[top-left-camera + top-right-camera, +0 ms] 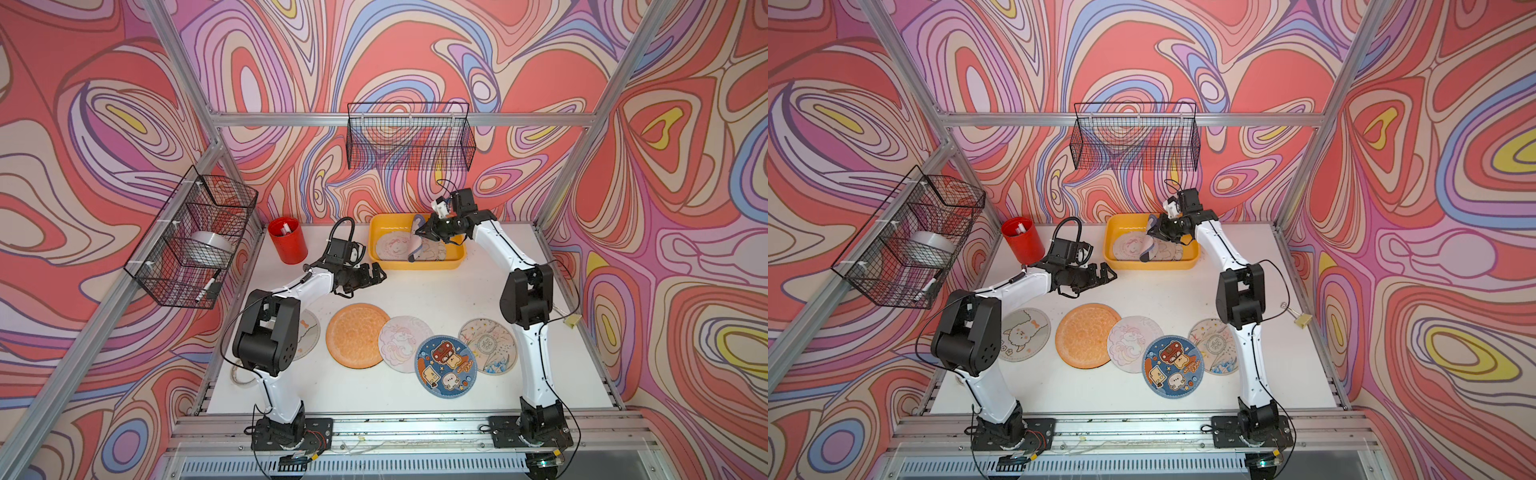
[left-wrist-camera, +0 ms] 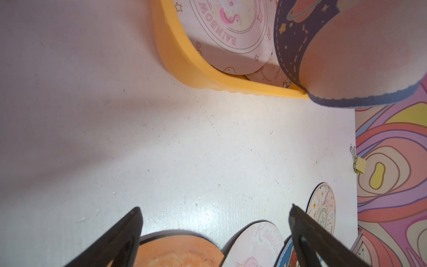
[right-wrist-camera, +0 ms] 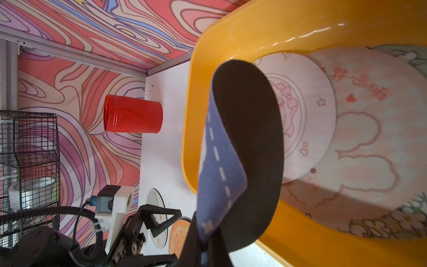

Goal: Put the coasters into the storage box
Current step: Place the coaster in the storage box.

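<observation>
Right claw [image 1: 423,232]: clamped on limp blue round fabric coaster [image 1: 415,249], drooping over shallow yellow plastic storage box [image 1: 415,266]; best lowered flat inside before release; left claw [image 1: 376,277]: agape, empty, near box.

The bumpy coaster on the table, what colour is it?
The coaster is orange, clearest in a top view.

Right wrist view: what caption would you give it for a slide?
Right gripper holds a bent blue coaster over the yellow storage box, where pale coasters lie, red cup beyond.
</observation>
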`<state>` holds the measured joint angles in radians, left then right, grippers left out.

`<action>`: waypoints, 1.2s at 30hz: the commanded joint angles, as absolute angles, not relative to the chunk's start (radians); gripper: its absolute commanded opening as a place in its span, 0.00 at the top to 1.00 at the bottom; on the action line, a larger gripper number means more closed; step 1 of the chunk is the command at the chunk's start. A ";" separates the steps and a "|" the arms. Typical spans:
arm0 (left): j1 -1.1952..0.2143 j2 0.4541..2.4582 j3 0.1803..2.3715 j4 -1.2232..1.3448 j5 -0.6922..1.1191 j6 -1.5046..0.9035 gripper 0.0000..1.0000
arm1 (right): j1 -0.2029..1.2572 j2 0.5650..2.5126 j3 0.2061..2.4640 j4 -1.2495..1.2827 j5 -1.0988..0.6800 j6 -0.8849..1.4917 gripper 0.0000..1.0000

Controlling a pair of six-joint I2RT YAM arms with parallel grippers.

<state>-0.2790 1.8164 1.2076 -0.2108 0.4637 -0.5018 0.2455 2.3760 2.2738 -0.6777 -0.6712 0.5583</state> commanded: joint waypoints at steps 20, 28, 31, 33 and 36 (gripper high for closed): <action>-0.255 1.754 1.152 -0.207 0.446 -0.487 0.00 | 0.234 2.559 2.390 -0.736 -0.535 0.492 1.00; -0.252 1.741 1.139 -0.215 0.437 -0.481 0.00 | 0.221 2.524 2.384 -0.841 -0.387 0.450 0.98; -0.253 1.741 1.140 -0.216 0.437 -0.481 0.00 | 0.213 2.520 2.384 -0.874 -0.355 0.438 0.80; -0.252 1.741 1.138 -0.218 0.437 -0.482 0.00 | 0.212 2.510 2.379 -0.883 -0.348 0.427 0.62; -0.252 1.735 1.131 -0.221 0.432 -0.482 0.00 | 0.211 2.490 2.369 -0.884 -0.324 0.414 0.46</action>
